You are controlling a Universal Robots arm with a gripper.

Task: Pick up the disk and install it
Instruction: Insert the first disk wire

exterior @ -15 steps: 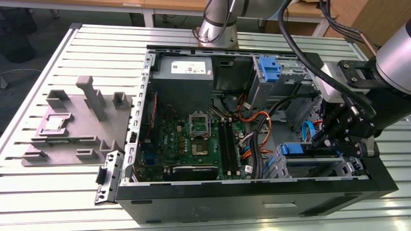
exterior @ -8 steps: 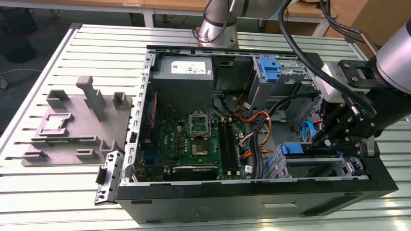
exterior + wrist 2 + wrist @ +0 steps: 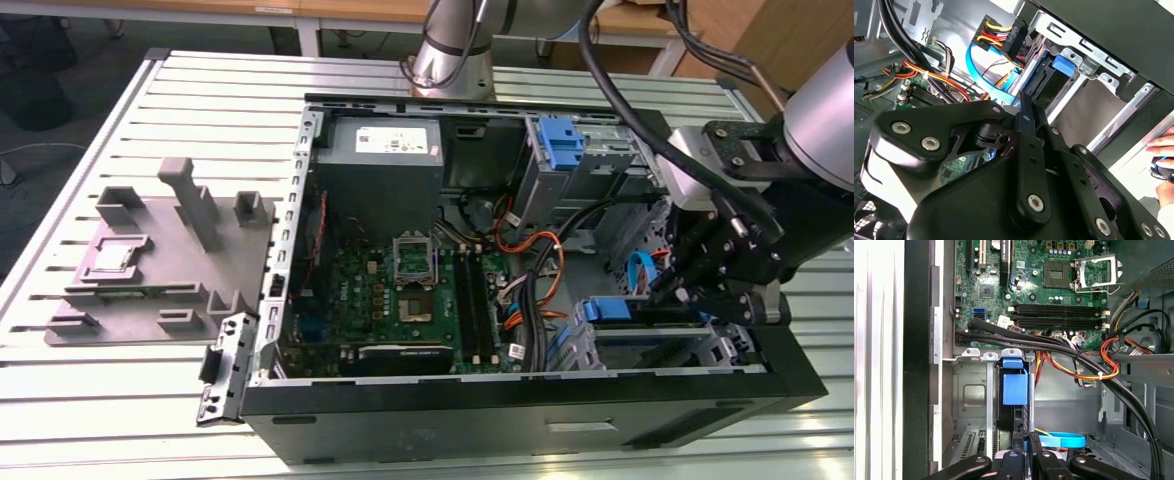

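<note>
Install step, seemingly near done: disk [image 3: 1015,386] slotted on edge in the drive cage [image 3: 971,390] at a corner of the open computer case [image 3: 534,415]. Gripper [image 3: 1027,440] jaws apparently together, tips at the disk's exposed end. Likely calls for a straight push along the rails.

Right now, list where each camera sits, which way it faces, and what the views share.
Exterior view: off the arm, high over the table, looking down into the open computer case; the arm and gripper show at the exterior view's right.
First wrist view: on the wrist, looking past the gripper at the drive cage and motherboard.
Second wrist view: on the wrist, behind the gripper's black linkage, facing the same cage.
Shared: all three show the cage's blue tab.
</note>
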